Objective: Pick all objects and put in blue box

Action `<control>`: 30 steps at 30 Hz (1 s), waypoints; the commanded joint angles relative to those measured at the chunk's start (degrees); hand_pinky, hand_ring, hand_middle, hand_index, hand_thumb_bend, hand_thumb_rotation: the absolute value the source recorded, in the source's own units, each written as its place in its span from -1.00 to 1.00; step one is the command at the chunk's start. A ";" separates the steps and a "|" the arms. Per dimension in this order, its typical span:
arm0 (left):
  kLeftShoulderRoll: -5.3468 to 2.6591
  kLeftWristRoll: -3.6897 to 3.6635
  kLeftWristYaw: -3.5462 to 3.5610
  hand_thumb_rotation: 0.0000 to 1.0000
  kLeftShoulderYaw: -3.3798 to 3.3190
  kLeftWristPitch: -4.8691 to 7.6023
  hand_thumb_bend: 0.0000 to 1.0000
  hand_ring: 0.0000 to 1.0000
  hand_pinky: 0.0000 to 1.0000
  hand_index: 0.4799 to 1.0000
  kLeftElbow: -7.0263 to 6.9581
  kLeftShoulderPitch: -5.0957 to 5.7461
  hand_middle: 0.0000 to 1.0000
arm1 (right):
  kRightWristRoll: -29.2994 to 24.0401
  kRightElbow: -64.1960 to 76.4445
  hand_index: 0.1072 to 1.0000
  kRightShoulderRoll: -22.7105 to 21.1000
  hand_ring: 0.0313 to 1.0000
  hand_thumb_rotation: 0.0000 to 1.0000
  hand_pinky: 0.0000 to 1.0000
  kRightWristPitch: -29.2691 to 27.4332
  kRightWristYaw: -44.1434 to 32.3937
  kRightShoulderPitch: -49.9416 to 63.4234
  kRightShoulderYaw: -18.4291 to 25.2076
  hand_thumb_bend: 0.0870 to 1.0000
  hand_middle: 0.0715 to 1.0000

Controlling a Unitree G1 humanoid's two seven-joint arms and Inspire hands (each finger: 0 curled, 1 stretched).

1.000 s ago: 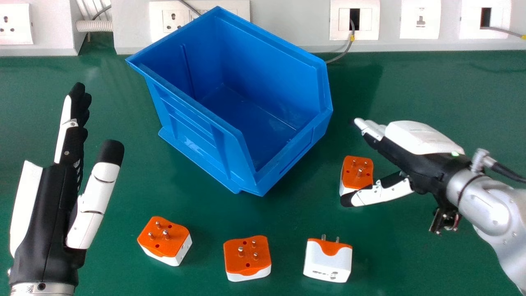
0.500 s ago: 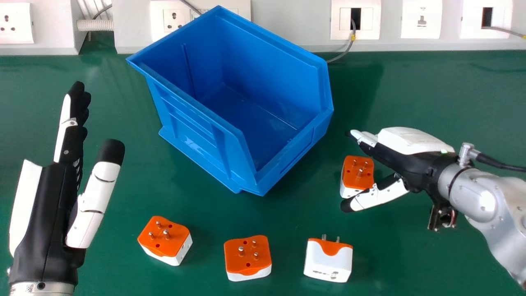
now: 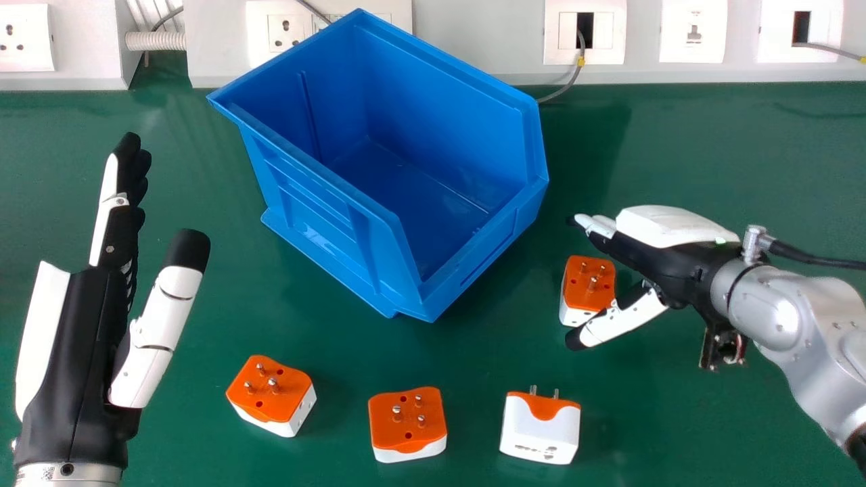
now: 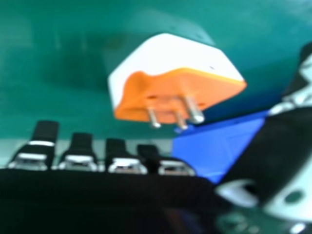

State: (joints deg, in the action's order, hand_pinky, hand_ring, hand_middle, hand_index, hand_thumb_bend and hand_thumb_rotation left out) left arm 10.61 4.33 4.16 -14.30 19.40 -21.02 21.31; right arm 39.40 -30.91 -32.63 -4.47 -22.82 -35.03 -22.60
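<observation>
- We've got our black-and-white right hand (image 3: 670,226), fingers straight, thumb apart, near orange-and-white plastic plug adapter (image 3: 587,279).
- Our matching left hand (image 3: 81,338): same, left of blue plastic box (image 3: 311,220).

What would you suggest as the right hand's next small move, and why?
The right hand should probably ease closer to the adapter nearest it: the hand is open, thumb and fingers spread to either side in the head view, but its own view shows the adapter beyond the fingertips, ungripped.

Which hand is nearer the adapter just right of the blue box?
Right: the right hand hovers right beside that adapter; the left hand is left of the box.
</observation>
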 commanded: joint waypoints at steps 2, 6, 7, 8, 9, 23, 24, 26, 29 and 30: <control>0.42 -0.65 0.11 0.92 -0.55 1.11 0.26 1.00 1.00 1.00 -1.16 0.12 1.00 | 1.30 -0.54 0.97 -0.32 0.95 -0.04 0.83 -0.08 0.15 -2.92 -0.71 0.13 1.00; 0.41 -0.51 0.11 0.92 -0.55 1.24 0.26 1.00 1.00 1.00 -1.04 0.16 1.00 | 2.10 -1.87 0.97 -0.27 0.95 -0.07 0.83 -0.10 -0.20 -4.23 -1.48 0.11 1.00; 0.41 -0.49 0.12 0.92 -0.53 1.27 0.26 1.00 1.00 1.00 -1.04 0.16 1.00 | 2.20 -2.20 0.97 -0.24 0.95 -0.07 0.83 -0.01 -0.29 -4.62 -1.69 0.10 1.00; 0.43 -0.49 0.14 0.92 -0.52 1.29 0.25 1.00 1.00 1.00 -1.02 0.14 1.00 | 2.29 -2.65 0.96 -0.17 0.95 -0.07 0.83 0.05 -0.34 -5.04 -1.89 0.10 1.00; 0.44 -0.50 0.15 0.92 -0.52 1.30 0.24 1.00 1.00 1.00 -1.01 0.12 1.00 | 2.35 -3.08 0.96 -0.10 0.95 -0.07 0.83 0.06 -0.37 -5.38 -2.03 0.10 1.00; 0.44 -0.87 0.51 0.91 -0.77 1.48 0.22 1.00 1.00 1.00 -1.18 0.39 1.00 | 4.67 -7.88 0.90 1.34 0.91 -0.09 0.76 2.75 0.00 -8.81 -4.53 0.10 0.99; 0.43 -0.89 0.54 0.91 -0.77 1.42 0.22 1.00 1.00 1.00 -1.27 0.39 1.00 | 4.90 -7.78 0.90 1.41 0.91 -0.09 0.76 3.23 0.01 -8.78 -4.69 0.10 0.99; 0.43 -0.91 0.56 0.91 -0.73 1.34 0.21 1.00 0.99 1.00 -1.36 0.32 1.00 | 5.38 -7.67 0.89 1.61 0.90 -0.10 0.74 4.19 0.05 -8.77 -5.06 0.11 0.98; 0.44 -0.95 0.59 0.91 -0.67 1.21 0.20 1.00 0.98 1.00 -1.37 0.14 1.00 | 6.24 -8.28 0.88 1.97 0.89 -0.10 0.73 5.43 -0.08 -9.21 -5.77 0.10 0.97; 0.44 -0.94 0.59 0.90 -0.66 1.15 0.20 1.00 0.98 1.00 -1.39 0.08 1.00 | 6.54 -8.52 0.87 2.13 0.89 -0.11 0.73 5.74 -0.15 -9.39 -5.98 0.10 0.97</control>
State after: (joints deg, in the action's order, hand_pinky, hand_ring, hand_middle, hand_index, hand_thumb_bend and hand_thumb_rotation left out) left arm 10.61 3.90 4.77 -14.53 19.51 -21.03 21.66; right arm 45.42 -39.49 -30.69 0.65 -23.36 -42.03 -28.52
